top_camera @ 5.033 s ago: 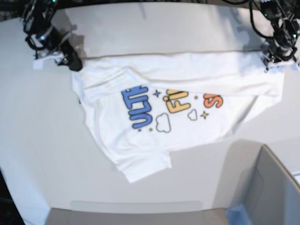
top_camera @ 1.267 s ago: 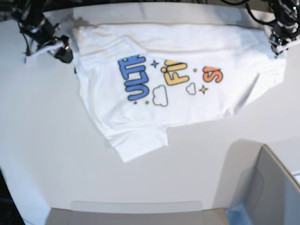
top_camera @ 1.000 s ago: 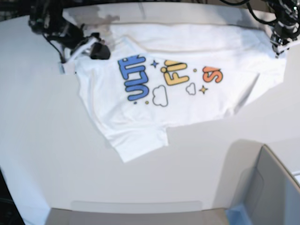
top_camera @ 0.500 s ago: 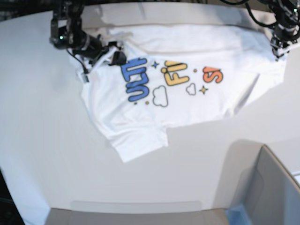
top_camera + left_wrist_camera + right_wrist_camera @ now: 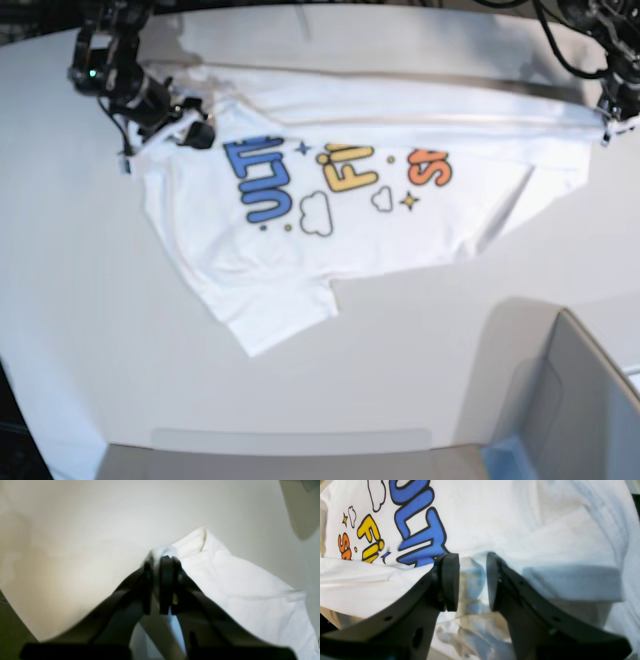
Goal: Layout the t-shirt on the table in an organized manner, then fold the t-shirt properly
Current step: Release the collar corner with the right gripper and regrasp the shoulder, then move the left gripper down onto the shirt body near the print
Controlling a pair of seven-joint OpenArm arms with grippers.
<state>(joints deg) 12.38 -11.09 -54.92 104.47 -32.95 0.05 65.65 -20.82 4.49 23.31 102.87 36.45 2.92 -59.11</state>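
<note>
The white t-shirt (image 5: 330,240) lies print-up on the white table (image 5: 90,300), its top edge drawn into a straight line between both arms. A sleeve (image 5: 285,315) sticks out toward the front. My right gripper (image 5: 198,133) is at the shirt's far-left corner; in the right wrist view it (image 5: 472,580) has a bunch of the t-shirt (image 5: 520,517) pinched between its pads, next to the blue letters (image 5: 417,530). At the far right, my left gripper (image 5: 605,135) holds the other corner. In the left wrist view it (image 5: 160,561) is shut on a tip of the t-shirt (image 5: 250,585).
A grey box (image 5: 580,400) stands at the near right corner. A grey strip (image 5: 290,440) runs along the table's front edge. The table's curved far edge (image 5: 330,12) lies just behind the shirt.
My right gripper has moved left with its shirt corner. The whole print has slid left, and the top edge has drawn straight. The left gripper has moved up.
</note>
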